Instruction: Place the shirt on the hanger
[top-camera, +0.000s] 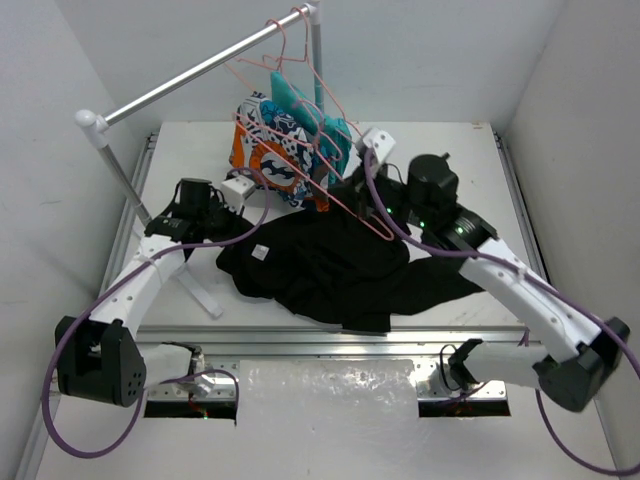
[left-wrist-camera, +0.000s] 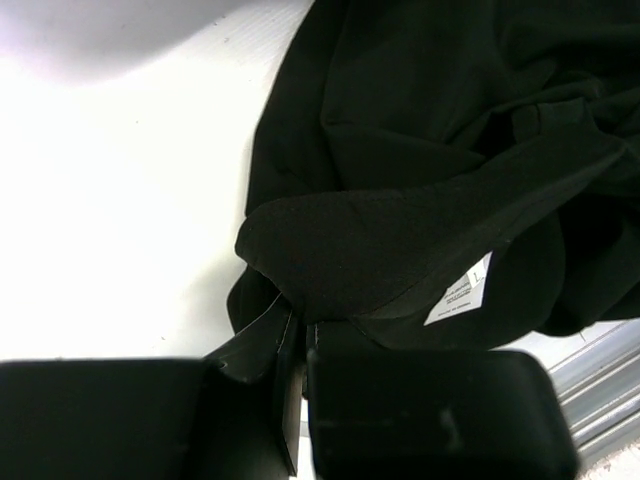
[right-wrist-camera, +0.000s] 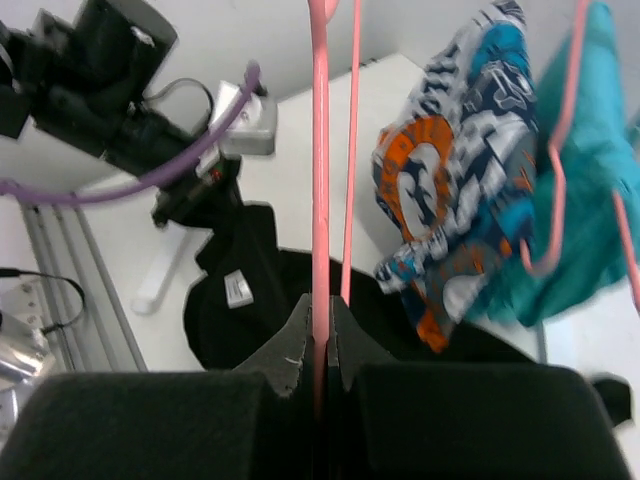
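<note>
The black shirt (top-camera: 330, 268) lies crumpled on the white table, its white neck label (top-camera: 262, 252) facing up. My left gripper (top-camera: 235, 235) is at the shirt's left edge. In the left wrist view the left gripper (left-wrist-camera: 297, 325) is shut on a raised fold of the shirt (left-wrist-camera: 420, 150), close to the label (left-wrist-camera: 460, 290). My right gripper (top-camera: 375, 205) is above the shirt's far edge. Its jaws (right-wrist-camera: 320, 320) are shut on the salmon-pink wire of the hanger (right-wrist-camera: 319, 200), which slants down from one corner to the other.
A metal rail (top-camera: 200, 70) crosses the back left with several more pink hangers. From it hang a patterned orange-white-blue garment (top-camera: 270, 150) and a teal one (top-camera: 300, 105). A white strip (top-camera: 205, 295) lies left of the shirt. Clear plastic (top-camera: 325, 400) covers the front edge.
</note>
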